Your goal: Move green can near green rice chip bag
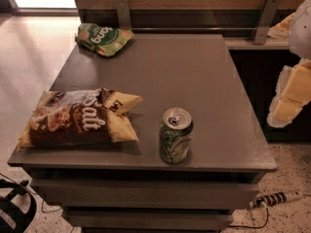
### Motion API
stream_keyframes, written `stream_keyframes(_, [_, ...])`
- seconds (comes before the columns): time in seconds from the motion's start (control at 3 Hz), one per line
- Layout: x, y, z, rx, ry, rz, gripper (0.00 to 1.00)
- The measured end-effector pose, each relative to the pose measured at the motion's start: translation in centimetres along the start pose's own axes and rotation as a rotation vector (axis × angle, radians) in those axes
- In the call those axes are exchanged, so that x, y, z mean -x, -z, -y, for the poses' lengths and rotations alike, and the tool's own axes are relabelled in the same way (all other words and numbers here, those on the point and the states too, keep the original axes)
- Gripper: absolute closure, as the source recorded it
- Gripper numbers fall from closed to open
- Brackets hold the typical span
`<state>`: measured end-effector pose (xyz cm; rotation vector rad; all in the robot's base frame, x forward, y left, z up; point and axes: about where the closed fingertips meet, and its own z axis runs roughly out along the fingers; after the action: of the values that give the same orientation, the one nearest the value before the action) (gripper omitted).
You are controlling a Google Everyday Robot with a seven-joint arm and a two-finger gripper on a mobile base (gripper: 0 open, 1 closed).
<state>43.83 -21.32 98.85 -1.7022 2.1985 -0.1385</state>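
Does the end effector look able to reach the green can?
Likely yes: the end effector hangs just right of the table, the green can stands upright near its front edge, and nothing lies between them.

One worktop (204, 81) carries three things in all. One drink can stands on it, the green can (175, 135). Two snack bags lie on it: one green rice chip bag (103, 38) and one larger brown and yellow bag (77, 119). Two metal supports stand against the wall behind, a left bracket (122, 11) and a right bracket (266, 17). One white power strip (277, 198) lies on the floor. One end effector (290, 98) hangs at the right edge, beside the worktop.
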Motion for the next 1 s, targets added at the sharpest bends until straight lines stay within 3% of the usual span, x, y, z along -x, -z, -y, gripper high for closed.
stream_keyframes(0.33, [0.0,0.0,0.0,0.0,0.0,0.0,0.0])
stream_keyframes(0.67, [-0.1,-0.4,-0.1,0.027,0.007,0.065,0.0])
stream_keyframes(1.0, [-0.4,-3.2,-0.9,0.096,0.036,0.234,0.0])
